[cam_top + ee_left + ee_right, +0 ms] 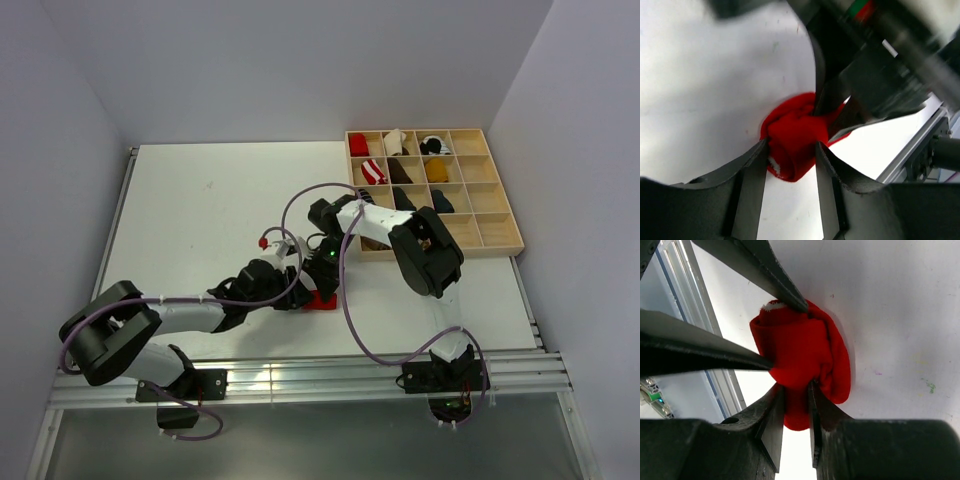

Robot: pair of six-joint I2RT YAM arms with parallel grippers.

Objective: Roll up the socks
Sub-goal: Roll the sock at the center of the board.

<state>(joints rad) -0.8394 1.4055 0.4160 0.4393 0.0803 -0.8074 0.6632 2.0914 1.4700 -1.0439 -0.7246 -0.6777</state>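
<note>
Red sock [322, 299] lies bunched on the bench [200, 210], close to the near edge and about mid-width, where the two wrists meet. The left arm [190, 318] reaches it from the left. We see in the left wrist view that the left jaws are set narrow on the bundle, one finger touching each side, with a small white mark showing on the fabric. The right arm [425, 250] bends in from the right. Its right jaws are almost together and pinch a fold of the same sock, while the left fingers [765, 272] press the opposite side. Far right on the bench stands a wooden tray [495, 249] of compartments, holding a striped bundle [372, 170] and a mustard bundle [436, 170].
</note>
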